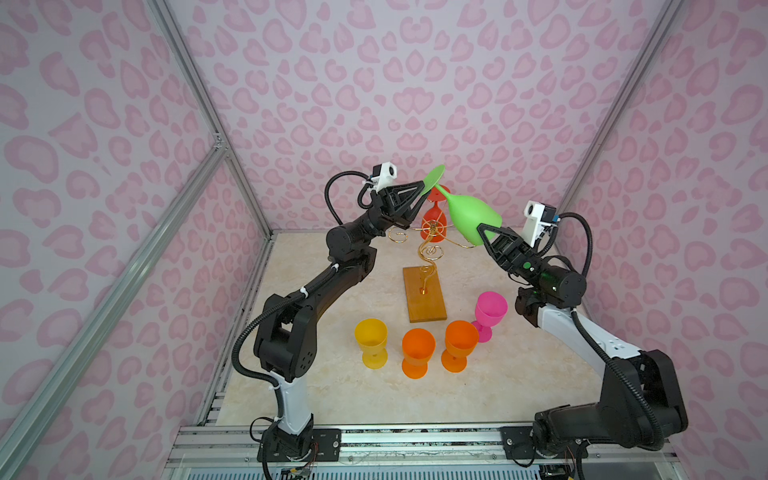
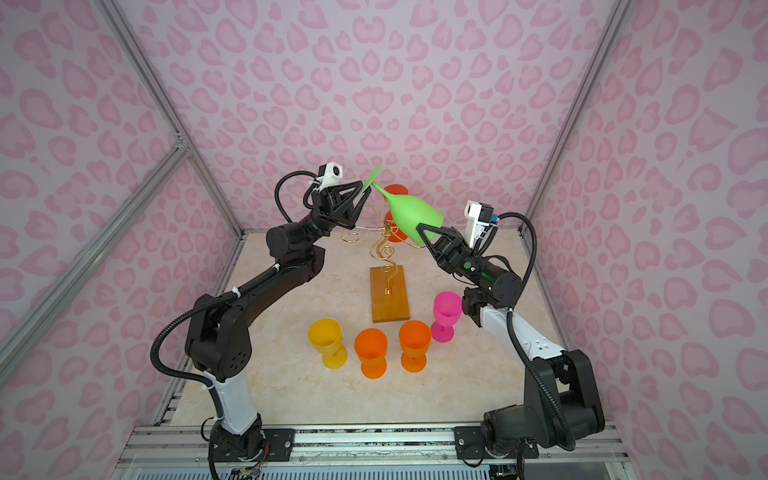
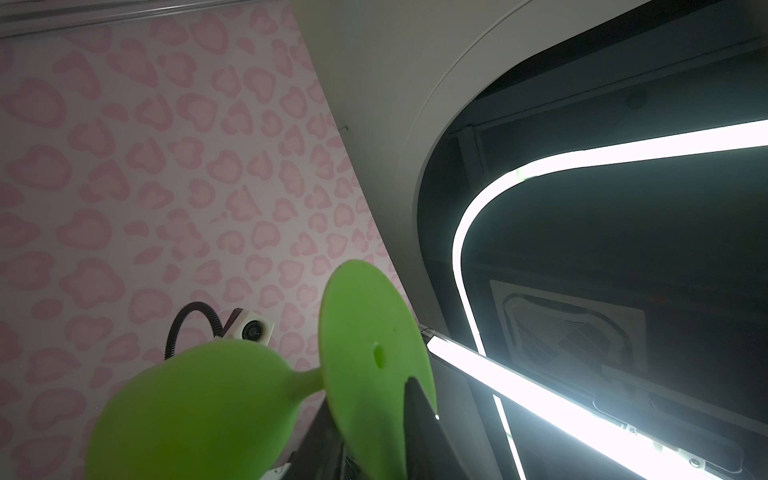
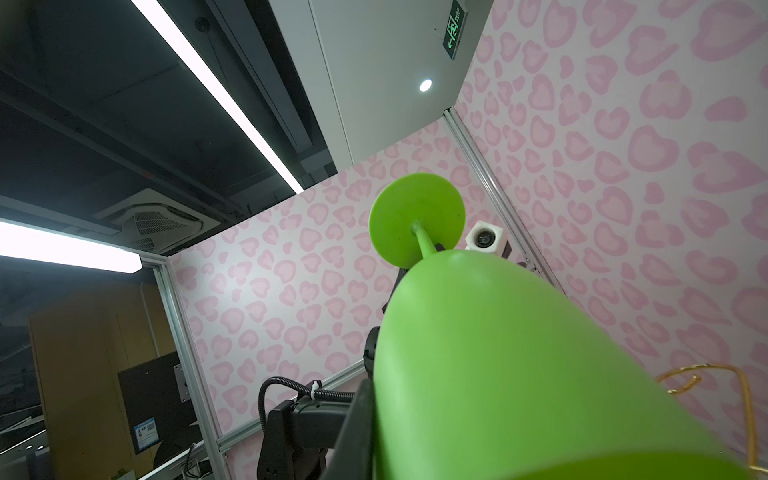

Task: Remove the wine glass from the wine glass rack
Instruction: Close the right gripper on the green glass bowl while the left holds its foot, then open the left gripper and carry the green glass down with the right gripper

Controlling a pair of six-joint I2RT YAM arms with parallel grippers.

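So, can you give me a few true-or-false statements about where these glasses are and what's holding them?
1. The green wine glass hangs on the wine glass rack. False: it is tilted in the air between the left gripper and the right gripper.
2. A red glass hangs upside down on the wine glass rack. True.
3. The right gripper holds the green wine glass by its stem. False: it grips the bowl at the rim.
4. The pink glass, yellow glass and two orange glasses stand upright on the table. True.
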